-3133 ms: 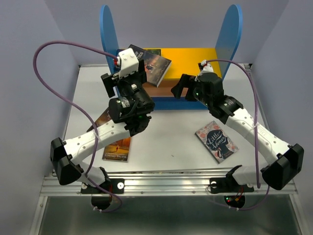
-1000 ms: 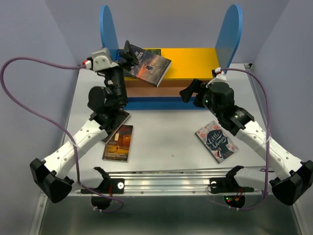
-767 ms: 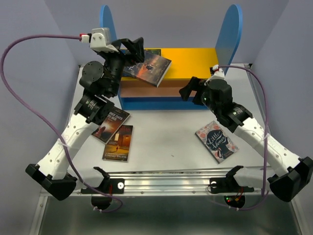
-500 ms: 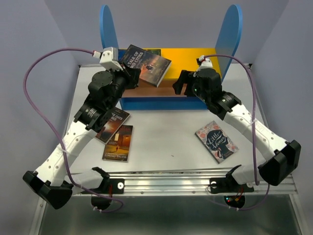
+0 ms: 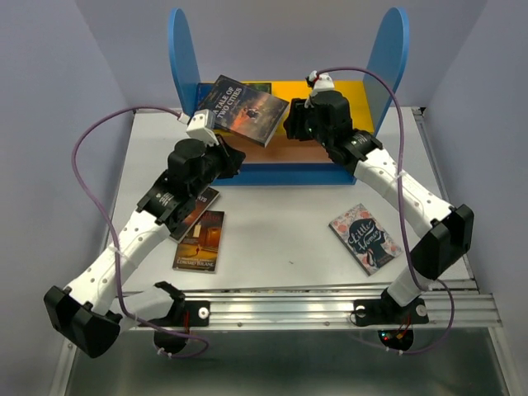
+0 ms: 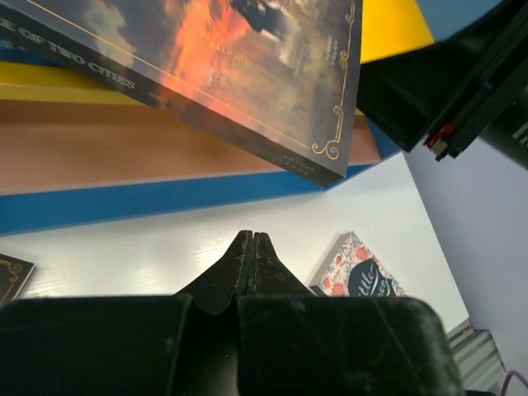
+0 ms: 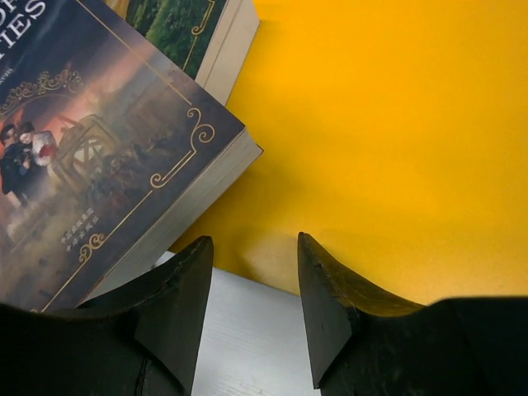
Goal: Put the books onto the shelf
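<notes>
1. From overhead, the shelf (image 5: 388,58) stands at top centre. The Tale book (image 5: 245,109) lies tilted on the left end of the yellow board (image 5: 338,92), with one corner hanging over the brown board (image 5: 285,148).
2. The overhead view shows the orange book (image 5: 200,239) at lower left on the table (image 5: 280,247), and a dark book (image 5: 200,208) half under the left arm.
3. Little Women (image 5: 365,238) lies at lower right overhead. It also shows at the bottom right of the left wrist view.
4. The left wrist view settles the left gripper (image 6: 250,252): its fingers are pressed together and hold nothing. It sits high before the blue base (image 6: 165,202), just in front of the overhanging Tale book.
5. The right wrist view shows the right gripper (image 7: 253,247) with its jaws partly apart and nothing between them. It is over the yellow board's edge, just beside the Tale book's corner.
6. That view also shows a green-covered book (image 7: 177,25) beneath the Tale book.
</notes>
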### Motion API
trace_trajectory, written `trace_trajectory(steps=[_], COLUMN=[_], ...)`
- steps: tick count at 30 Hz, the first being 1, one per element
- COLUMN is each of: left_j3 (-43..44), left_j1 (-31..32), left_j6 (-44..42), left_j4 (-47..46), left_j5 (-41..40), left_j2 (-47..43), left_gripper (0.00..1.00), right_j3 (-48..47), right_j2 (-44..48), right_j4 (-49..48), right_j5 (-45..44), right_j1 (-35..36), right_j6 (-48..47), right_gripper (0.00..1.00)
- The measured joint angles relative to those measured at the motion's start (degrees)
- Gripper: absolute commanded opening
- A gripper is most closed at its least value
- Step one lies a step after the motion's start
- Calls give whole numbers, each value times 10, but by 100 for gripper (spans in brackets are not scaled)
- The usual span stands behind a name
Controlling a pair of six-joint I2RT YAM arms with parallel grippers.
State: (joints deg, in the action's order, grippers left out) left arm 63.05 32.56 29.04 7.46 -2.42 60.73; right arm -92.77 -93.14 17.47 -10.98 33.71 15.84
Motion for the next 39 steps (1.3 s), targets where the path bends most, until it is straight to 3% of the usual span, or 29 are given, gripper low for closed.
trace_trajectory(steps=[9, 21, 39], left_j3=[-3, 57, 127], left_j1=[0, 0, -18], left_j6=[-7, -25, -54], left_j4=[-37, -74, -57], left_j5=[44, 71, 13], left_j2=[66, 139, 189], left_gripper=[0, 0, 0], right_j3=[-82, -191, -246], right_j2=[-69, -151, -190], right_j4=[2, 1, -2], right_j5=[0, 5, 19], right_j1=[0, -4, -8], right_j6=[-38, -78, -97], right_gripper=[49, 49, 52])
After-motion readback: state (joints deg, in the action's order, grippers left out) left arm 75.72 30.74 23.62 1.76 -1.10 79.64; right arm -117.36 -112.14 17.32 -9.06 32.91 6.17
